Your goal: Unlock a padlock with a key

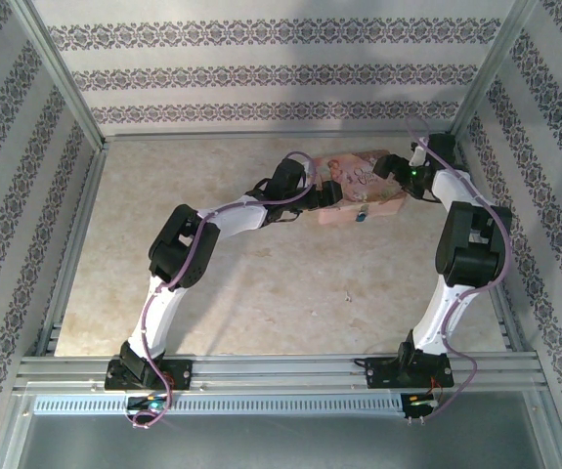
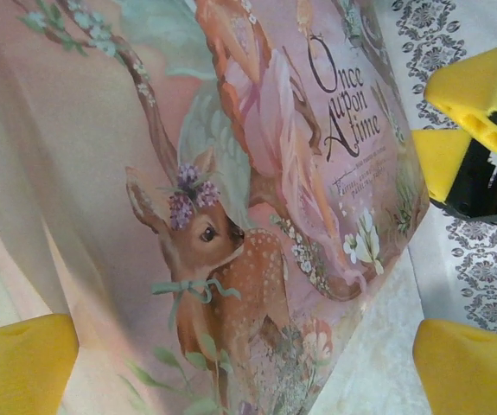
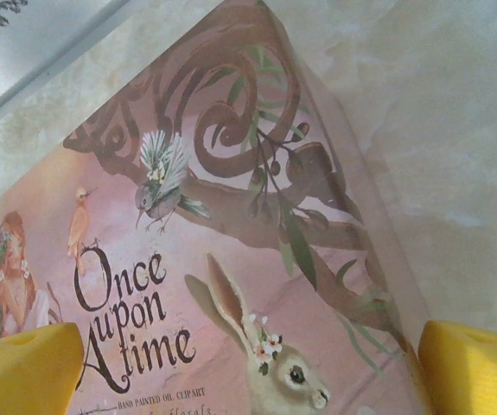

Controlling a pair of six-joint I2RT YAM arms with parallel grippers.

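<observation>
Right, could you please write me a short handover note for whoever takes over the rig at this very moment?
Left gripper: open, over the left end of the pink tin.
Right gripper: open, over the tin's right end.
Padlock: tiny silvery-blue item by the tin's near edge, held by neither gripper; too small to tell whether it is locked.
Done: nothing that the views confirm.
Left: probably the whole unlock, starting with moving the tin toward the table's middle between both grippers.

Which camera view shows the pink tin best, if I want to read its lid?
Right wrist: the tin is close, its title nearly upright and sharp. Left wrist shows it steeply tilted, the title slanted. The top view shows it small, partly under the left arm.
</observation>
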